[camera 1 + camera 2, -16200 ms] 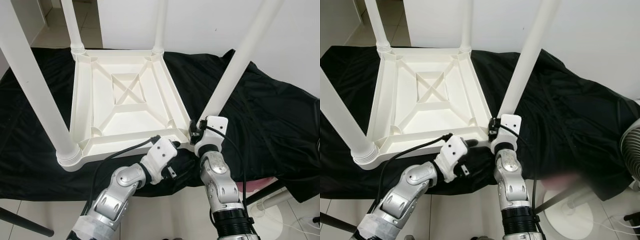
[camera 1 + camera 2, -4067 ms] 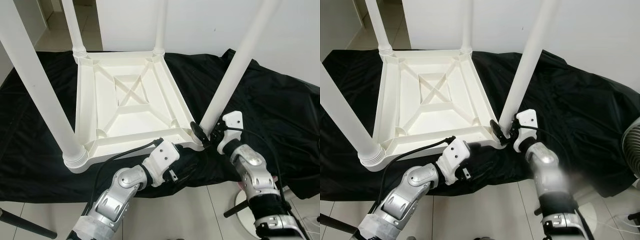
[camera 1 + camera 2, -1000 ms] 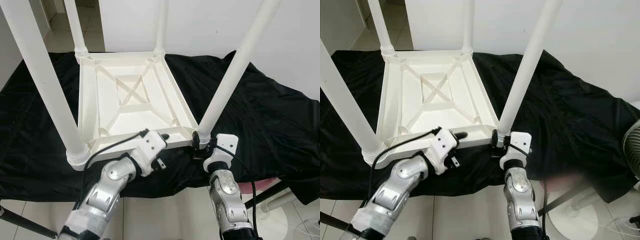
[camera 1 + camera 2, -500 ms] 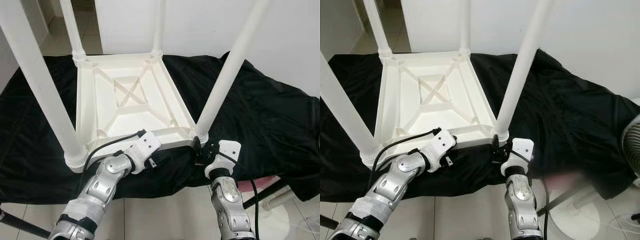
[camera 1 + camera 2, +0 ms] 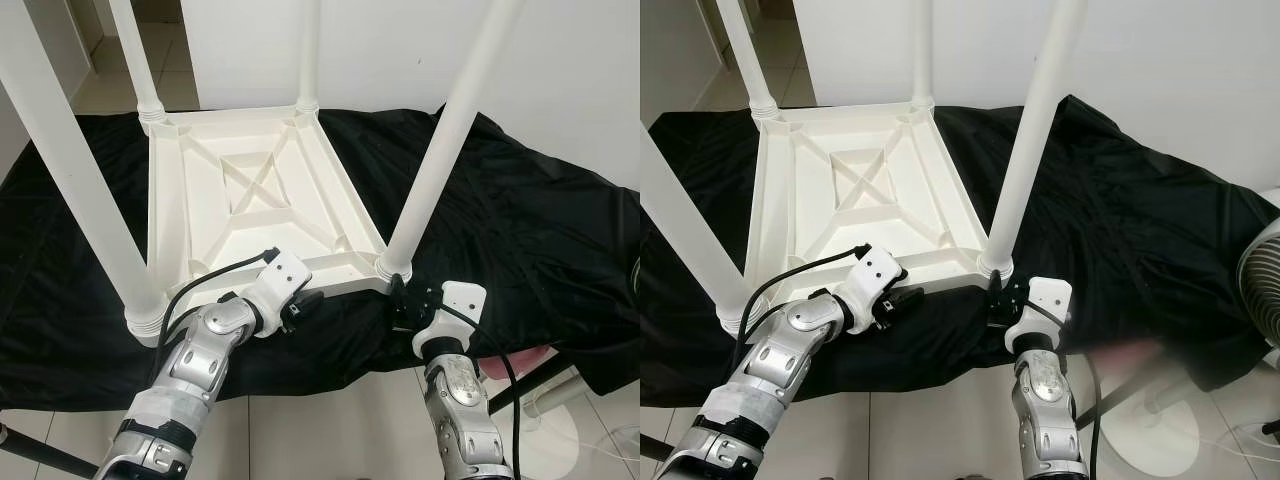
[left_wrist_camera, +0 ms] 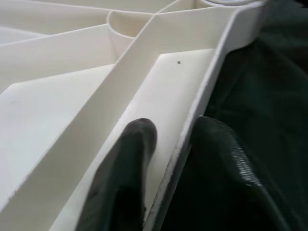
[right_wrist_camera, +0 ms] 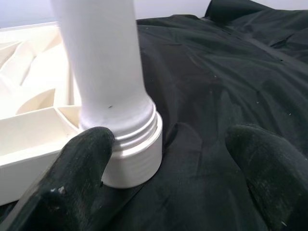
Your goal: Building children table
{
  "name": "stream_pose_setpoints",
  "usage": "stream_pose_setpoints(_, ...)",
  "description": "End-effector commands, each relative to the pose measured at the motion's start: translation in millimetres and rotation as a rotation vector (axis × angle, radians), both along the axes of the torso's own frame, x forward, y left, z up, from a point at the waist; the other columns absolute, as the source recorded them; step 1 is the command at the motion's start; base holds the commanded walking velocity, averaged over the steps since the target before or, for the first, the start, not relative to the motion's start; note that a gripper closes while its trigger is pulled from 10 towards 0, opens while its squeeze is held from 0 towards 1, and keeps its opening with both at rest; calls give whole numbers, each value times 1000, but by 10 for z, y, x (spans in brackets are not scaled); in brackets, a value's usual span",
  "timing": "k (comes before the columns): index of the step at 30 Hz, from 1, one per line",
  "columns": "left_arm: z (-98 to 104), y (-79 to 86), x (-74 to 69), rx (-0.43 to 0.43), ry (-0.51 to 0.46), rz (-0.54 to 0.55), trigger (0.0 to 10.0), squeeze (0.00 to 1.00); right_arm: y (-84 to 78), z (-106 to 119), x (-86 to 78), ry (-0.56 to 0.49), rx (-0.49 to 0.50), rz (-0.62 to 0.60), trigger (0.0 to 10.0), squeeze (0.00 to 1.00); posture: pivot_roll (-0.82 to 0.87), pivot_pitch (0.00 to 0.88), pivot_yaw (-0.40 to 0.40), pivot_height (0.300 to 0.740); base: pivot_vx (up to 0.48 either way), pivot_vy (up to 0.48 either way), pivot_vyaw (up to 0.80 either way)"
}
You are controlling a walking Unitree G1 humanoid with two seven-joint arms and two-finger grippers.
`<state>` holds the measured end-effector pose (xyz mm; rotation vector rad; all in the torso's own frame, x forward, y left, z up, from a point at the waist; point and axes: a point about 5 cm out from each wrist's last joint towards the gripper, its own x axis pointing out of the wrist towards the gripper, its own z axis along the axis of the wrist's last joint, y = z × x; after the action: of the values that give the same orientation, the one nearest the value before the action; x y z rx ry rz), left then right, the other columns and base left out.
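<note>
While all four legs stand upward, the step looks like seating the near-right one.
Head views: upturned table [image 5: 250, 200] lies on black cloth [image 5: 520, 230]; left gripper [image 5: 300, 303] at its near rim, right gripper [image 5: 997, 300] by the near-right leg [image 5: 1025, 130].
Left wrist: fingers [image 6: 130, 159] straddle the rim [image 6: 202, 103], clamped on it; hold firm.
Right wrist: jaws spread wide beside the threaded collar [image 7: 137, 144]; centre, then close squarely.

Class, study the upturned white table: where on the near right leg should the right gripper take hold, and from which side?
Judging by its pose, grip the near right leg low on its round shaft, just above the ribbed collar. Come from the robot's side, where the right gripper sits open: the table frame blocks the inner side.
</note>
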<state>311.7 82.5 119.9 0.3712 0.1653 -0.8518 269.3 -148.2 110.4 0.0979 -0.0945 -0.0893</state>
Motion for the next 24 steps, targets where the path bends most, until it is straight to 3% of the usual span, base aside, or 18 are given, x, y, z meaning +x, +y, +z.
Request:
stream_pose_setpoints(1, -170, 126, 35, 38, 1, 251, 0, 0, -27, -1, 7, 7, 9, -17, 10000, 0, -72, 85, -31, 740, 0, 0, 0)
stream_pose_setpoints(8, -185, 105, 32, 48, 8, 255, 0, 0, -31, 7, 29, 6, 8, -20, 10000, 0, -72, 82, -31, 740, 0, 0, 0)
stream_pose_setpoints(9, -188, 104, 34, 51, 7, 258, 3137, 0, -31, 11, 36, 5, 9, -21, 10000, 0, -72, 82, -31, 740, 0, 0, 0)
stream_pose_setpoints(10, -194, 92, 34, 56, 11, 252, 10000, 0, -31, 17, 47, 3, 10, -22, 10000, 0, -71, 81, -33, 740, 0, 0, 0)
stream_pose_setpoints(14, -140, -9, 2, 2, -10, 190, 10000, 0, -29, 31, 74, -1, 11, -22, 10000, 0, -67, 80, -35, 740, 0, 0, 0)
stream_pose_setpoints(15, -118, -59, -41, -35, -3, 148, 10000, 114, -33, 35, 82, -3, 9, -22, 10000, 0, -67, 80, -35, 740, 0, 0, 0)
stream_pose_setpoints(16, -106, -91, -72, -59, 4, 119, 10000, 114, -36, 39, 87, -4, 8, -22, 10000, 0, -67, 80, -35, 740, 0, 0, 0)
stream_pose_setpoints(17, -98, -117, -99, -97, 26, 94, 10000, 1000, -41, 43, 92, -6, 6, -23, 10000, 0, -65, 83, -36, 740, 0, 0, 0)
stream_pose_setpoints(21, -93, -130, -113, -123, 40, 82, 10000, 1000, -44, 46, 95, -6, 5, -23, 10000, 0, -65, 83, -36, 740, 0, 0, 0)
stream_pose_setpoints(24, -37, -182, -171, -134, -9, 25, 10000, 1000, -54, 50, 100, -8, 2, -23, 10000, 0, -60, 87, -39, 740, 0, 0, 0)
